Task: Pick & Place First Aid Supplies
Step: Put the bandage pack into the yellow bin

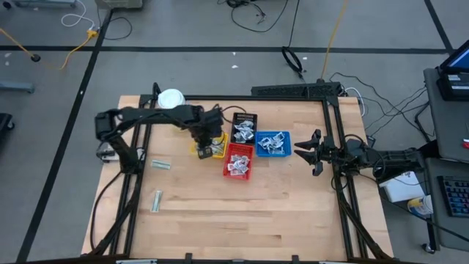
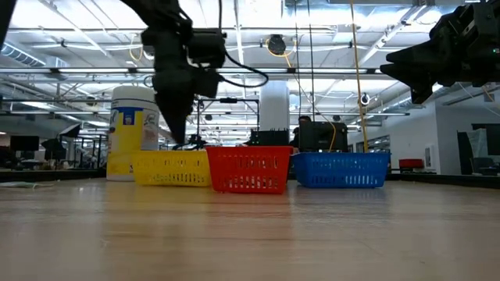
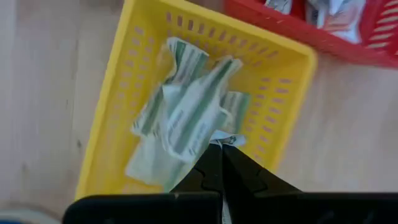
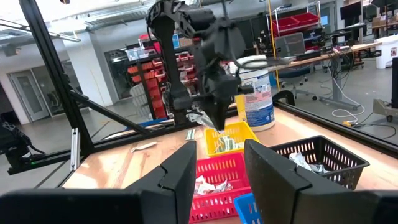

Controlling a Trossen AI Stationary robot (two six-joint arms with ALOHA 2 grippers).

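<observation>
**Left Gripper Closed Over the Yellow Tray**

While the right arm is kept out at the table's right edge, the left gripper (image 1: 207, 141) is held just above the small yellow perforated plastic tray (image 1: 198, 149), its two dark fingers (image 3: 214, 165) pressed together on the corner of a pale green-striped paper wrapper (image 3: 186, 115). Several more such wrappers are heaped inside that tray. A red mesh tray (image 1: 239, 160) of white packets is set against it, with a black tray (image 1: 244, 127) and a blue tray (image 1: 273, 144) alongside, both filled with packets. Two loose green-grey wrappers (image 1: 160, 165) are left on the bare wooden tabletop (image 1: 242, 213) near the left frame rail, well apart from the trays. A white jar with a yellow label (image 2: 132, 131) is stood near the far edge. The right gripper (image 1: 311, 151) is held with fingers parted and nothing between them, beside the blue tray. The near half of the table is left open.
</observation>
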